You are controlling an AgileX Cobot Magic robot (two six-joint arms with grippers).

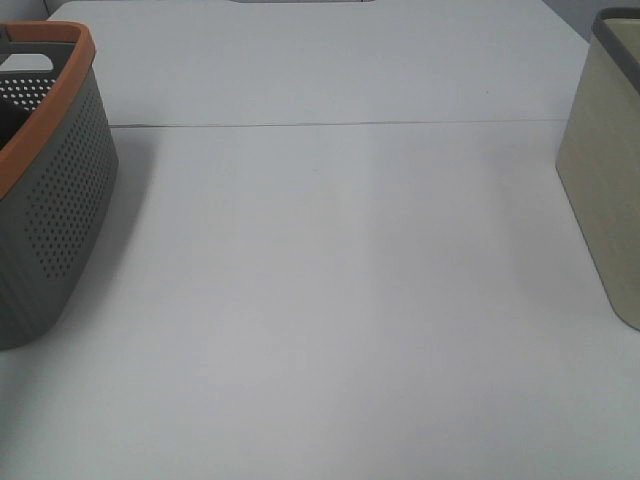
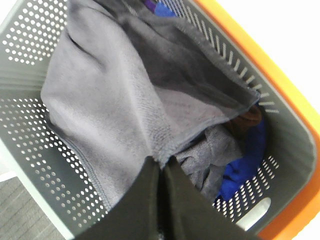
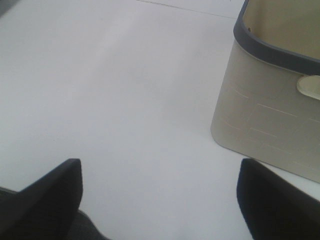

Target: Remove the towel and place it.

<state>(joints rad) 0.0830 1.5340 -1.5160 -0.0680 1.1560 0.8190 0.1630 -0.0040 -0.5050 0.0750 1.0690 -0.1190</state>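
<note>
In the left wrist view the towel (image 2: 110,100), a soft charcoal-grey cloth, hangs in folds inside the grey perforated basket (image 2: 30,125). My left gripper (image 2: 161,167) is shut on a bunched fold of it, the two black fingers pressed together. My right gripper (image 3: 160,167) stands open over bare white table, nothing between its fingers, with the beige bin (image 3: 270,100) close beside it. Neither arm shows in the exterior high view.
The orange-rimmed basket (image 1: 60,190) stands at the table's left edge, the beige bin (image 1: 605,170) with a dark rim at the right edge. Under the towel lie a blue cloth (image 2: 245,160), a brown one (image 2: 247,120) and a lighter grey one (image 2: 210,155).
</note>
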